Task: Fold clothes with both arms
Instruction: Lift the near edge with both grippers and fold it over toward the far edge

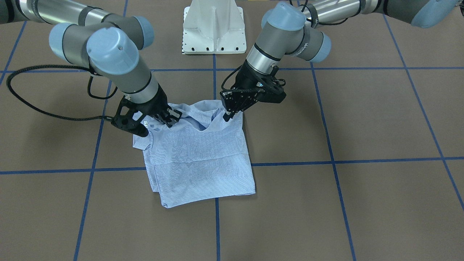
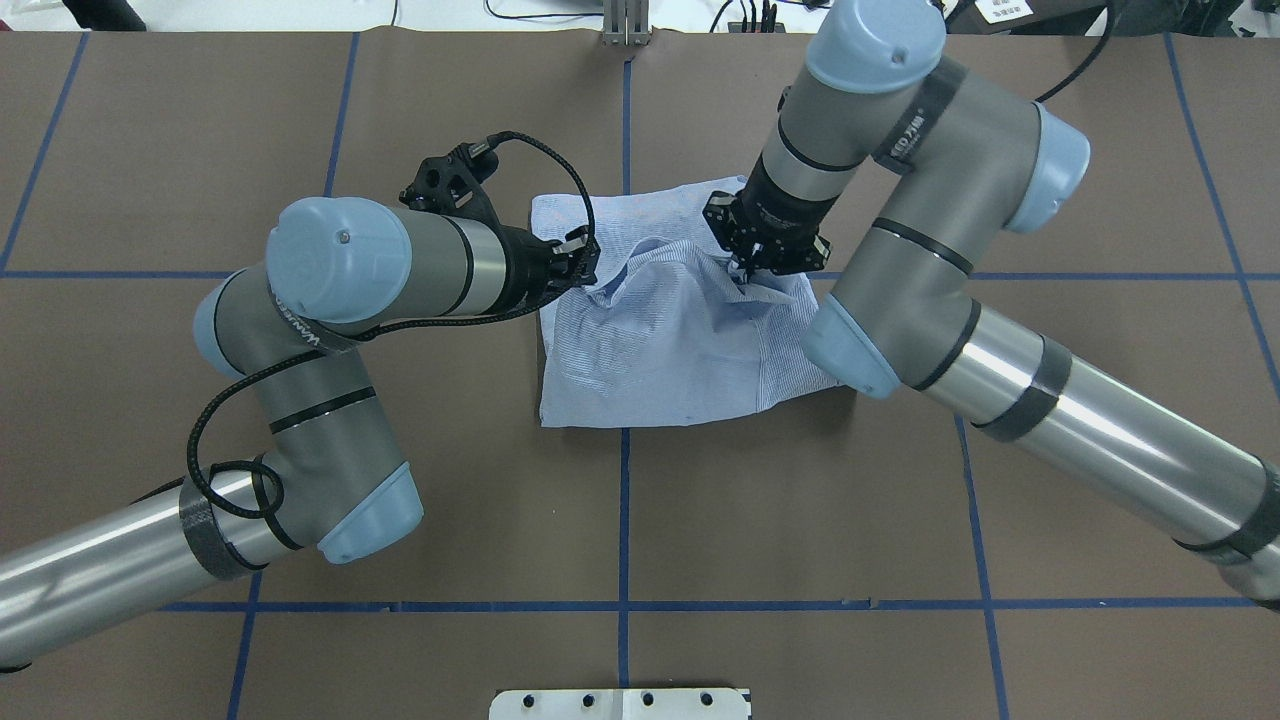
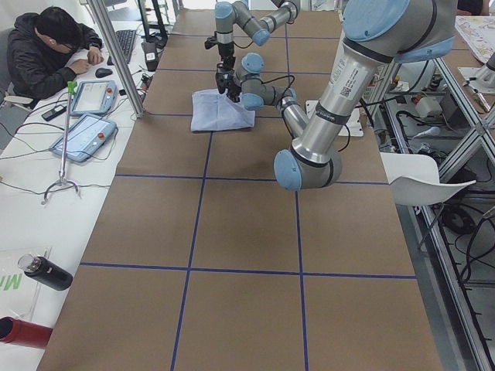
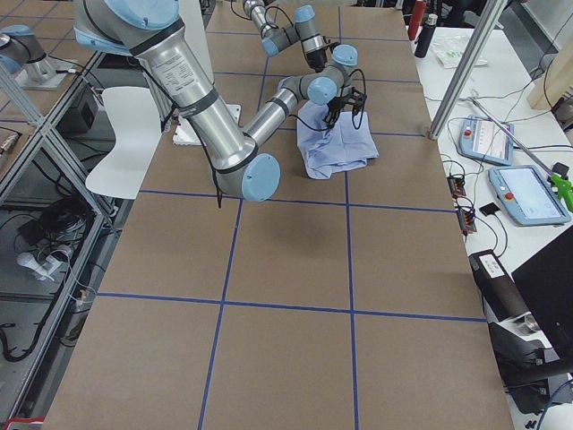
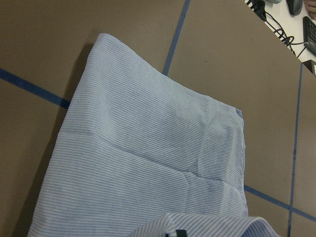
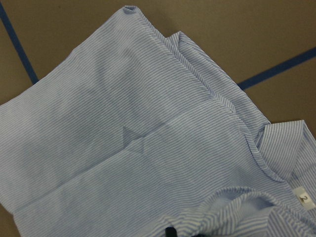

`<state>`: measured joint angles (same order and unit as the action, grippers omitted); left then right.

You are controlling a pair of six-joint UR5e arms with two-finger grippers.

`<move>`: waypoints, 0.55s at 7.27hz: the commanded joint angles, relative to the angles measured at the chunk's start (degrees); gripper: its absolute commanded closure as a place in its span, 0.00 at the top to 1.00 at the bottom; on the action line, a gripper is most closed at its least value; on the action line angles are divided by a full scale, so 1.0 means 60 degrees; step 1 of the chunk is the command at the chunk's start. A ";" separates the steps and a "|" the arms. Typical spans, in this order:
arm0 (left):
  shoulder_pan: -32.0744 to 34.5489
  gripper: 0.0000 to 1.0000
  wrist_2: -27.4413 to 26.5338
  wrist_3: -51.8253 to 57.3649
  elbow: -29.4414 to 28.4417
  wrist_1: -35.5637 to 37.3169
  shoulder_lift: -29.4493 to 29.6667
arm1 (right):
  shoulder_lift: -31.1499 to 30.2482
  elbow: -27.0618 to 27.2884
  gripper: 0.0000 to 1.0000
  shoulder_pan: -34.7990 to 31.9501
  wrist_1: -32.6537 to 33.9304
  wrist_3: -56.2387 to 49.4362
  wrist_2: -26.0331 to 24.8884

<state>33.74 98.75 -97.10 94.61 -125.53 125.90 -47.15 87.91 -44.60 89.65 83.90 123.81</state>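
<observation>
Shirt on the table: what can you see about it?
The shirt is light blue with thin white stripes, soft and creased. It lies folded into a rough square on the brown table. Its collar end is lifted a little, pinched by the left claw and the right claw. A white neck label shows.

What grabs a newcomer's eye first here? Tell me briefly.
The light blue striped shirt lies folded into a rough rectangle at the middle of the brown table, which is marked with a blue tape grid. At its collar end, nearest the robot, the left claw and the right claw each pinch a raised bit of fabric.
</observation>
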 commanded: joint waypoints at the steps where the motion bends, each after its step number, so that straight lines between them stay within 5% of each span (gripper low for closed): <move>1: 0.0309 0.00 0.0357 0.0287 -0.0429 -0.0142 0.0153 | 0.0592 -0.1754 0.00 -0.0285 -0.0987 -0.0433 -0.0025; 4: 0.0367 0.00 0.0270 0.0275 -0.2504 -0.1312 0.0766 | 0.0897 -0.2900 0.00 -0.0330 -0.1859 -0.0491 -0.0055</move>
<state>35.86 100.61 -95.45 85.02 -130.95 128.40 -43.02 73.36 -46.48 80.46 81.05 123.55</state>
